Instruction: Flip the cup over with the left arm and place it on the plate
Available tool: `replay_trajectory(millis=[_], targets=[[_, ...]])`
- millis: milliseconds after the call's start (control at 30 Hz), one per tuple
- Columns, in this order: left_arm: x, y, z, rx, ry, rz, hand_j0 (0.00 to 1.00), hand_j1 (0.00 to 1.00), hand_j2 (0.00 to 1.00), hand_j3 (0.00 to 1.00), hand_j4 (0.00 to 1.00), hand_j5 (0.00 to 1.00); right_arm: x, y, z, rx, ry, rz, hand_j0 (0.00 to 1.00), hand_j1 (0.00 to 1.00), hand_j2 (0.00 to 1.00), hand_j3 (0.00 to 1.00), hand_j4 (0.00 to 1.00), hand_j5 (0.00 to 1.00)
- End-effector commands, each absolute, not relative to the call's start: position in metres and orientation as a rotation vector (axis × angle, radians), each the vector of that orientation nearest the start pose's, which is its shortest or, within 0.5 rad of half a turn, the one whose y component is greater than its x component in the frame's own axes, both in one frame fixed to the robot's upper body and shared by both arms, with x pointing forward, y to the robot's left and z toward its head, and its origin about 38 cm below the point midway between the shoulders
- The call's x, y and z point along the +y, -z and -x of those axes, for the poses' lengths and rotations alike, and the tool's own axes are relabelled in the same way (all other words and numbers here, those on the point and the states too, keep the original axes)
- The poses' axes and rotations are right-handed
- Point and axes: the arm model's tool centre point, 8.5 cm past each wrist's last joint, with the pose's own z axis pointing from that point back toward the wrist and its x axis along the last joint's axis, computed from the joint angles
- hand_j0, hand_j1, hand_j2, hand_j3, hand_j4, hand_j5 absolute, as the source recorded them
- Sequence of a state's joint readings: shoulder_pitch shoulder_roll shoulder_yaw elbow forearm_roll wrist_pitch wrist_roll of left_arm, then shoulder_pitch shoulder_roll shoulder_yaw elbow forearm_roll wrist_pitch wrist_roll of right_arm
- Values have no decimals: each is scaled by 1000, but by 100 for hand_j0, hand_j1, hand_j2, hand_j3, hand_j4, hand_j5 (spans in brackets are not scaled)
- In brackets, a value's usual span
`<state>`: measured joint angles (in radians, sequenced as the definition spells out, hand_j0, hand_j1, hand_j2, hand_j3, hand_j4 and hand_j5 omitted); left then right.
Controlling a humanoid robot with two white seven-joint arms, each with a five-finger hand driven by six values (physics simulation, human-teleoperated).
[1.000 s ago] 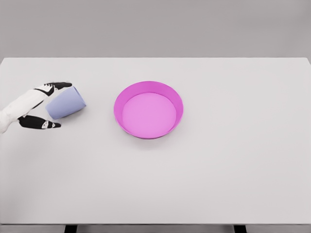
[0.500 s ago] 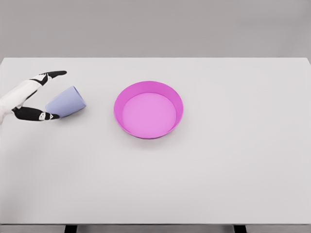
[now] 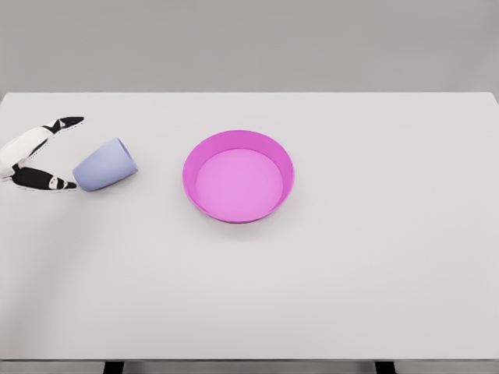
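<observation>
A pale blue cup lies on its side on the white table, left of the pink plate. My left hand is at the far left edge, just left of the cup, fingers spread and holding nothing. Its upper finger points right above the cup's level and the lower one ends close to the cup's base. The plate holds nothing. The right arm is out of view.
The white table spans the whole view, with its front edge at the bottom and its back edge against a grey wall.
My left hand has drawn back to the left, away from the cup, which it had been around. The cup stays lying on its side in the same spot.
</observation>
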<state>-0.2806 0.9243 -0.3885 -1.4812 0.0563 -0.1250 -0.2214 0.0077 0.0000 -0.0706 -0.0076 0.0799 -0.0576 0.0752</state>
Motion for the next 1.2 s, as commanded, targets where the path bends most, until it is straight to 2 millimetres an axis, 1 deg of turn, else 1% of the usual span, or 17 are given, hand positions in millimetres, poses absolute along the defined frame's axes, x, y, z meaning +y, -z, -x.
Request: replay_trajectory(millis=[0,33,67,233,267,367,467,500,600,667,700,867,1000,1033,1100,1167], targets=[[404,-175,-401,-1297,1217,-319,100,100,100,100,100,100,-265,262,-4,-56,-14,12,100,100,100,100,100,100],[396,-178,-401,-1251,1308,-234,100,100,100,100,100,100,-265,262,-4,-56,-14,12,100,100,100,100,100,100],[392,-181,-402,-1253,1338,-209,100,100,100,100,100,100,-265,262,-4,-56,-14,12,100,100,100,100,100,100],[393,-186,-402,-1259,1347,-213,100,100,100,100,100,100,-265,262,-4,-57,-14,12,100,100,100,100,100,100],[394,-187,-403,-1258,1340,-216,100,100,100,100,100,100,-265,262,-4,-56,-14,12,100,100,100,100,100,100],[413,-214,-410,-1291,1295,-288,100,100,100,100,100,100,-265,262,-4,-57,-14,12,100,100,100,100,100,100],[418,-223,-418,-1284,1249,-318,100,100,100,100,100,100,-265,262,-3,-56,-14,12,100,100,100,100,100,100],[416,-223,-420,-1288,1240,-314,100,100,100,100,100,100,-265,262,-4,-57,-14,12,100,100,100,100,100,100],[398,-223,-427,-1326,1228,-284,100,100,100,100,100,100,-265,262,-4,-57,-14,12,100,100,100,100,100,100],[379,-220,-434,-1369,1217,-242,100,100,100,100,100,100,-265,262,-4,-57,-14,12,100,100,100,100,100,100],[373,-218,-435,-1379,1216,-228,100,100,100,100,100,100,-265,262,-4,-57,-14,12,100,100,100,100,100,100],[367,-216,-434,-1369,1211,-215,100,100,100,100,100,100,-265,262,-4,-56,-14,12,100,100,100,100,100,100],[366,-206,-433,-1337,1213,-205,100,100,100,100,100,100,-265,262,-4,-57,-14,12,100,100,100,100,100,100],[365,-200,-433,-1305,1206,-203,100,100,100,100,100,100,-265,262,-4,-57,-14,12,100,100,100,100,100,100],[364,-196,-433,-1268,1185,-201,100,100,100,100,100,100,-265,262,-4,-57,-14,12,100,100,100,100,100,100],[369,-189,-434,-1194,1121,-208,100,100,100,100,100,100,-265,262,-4,-57,-14,12,100,100,100,100,100,100]])
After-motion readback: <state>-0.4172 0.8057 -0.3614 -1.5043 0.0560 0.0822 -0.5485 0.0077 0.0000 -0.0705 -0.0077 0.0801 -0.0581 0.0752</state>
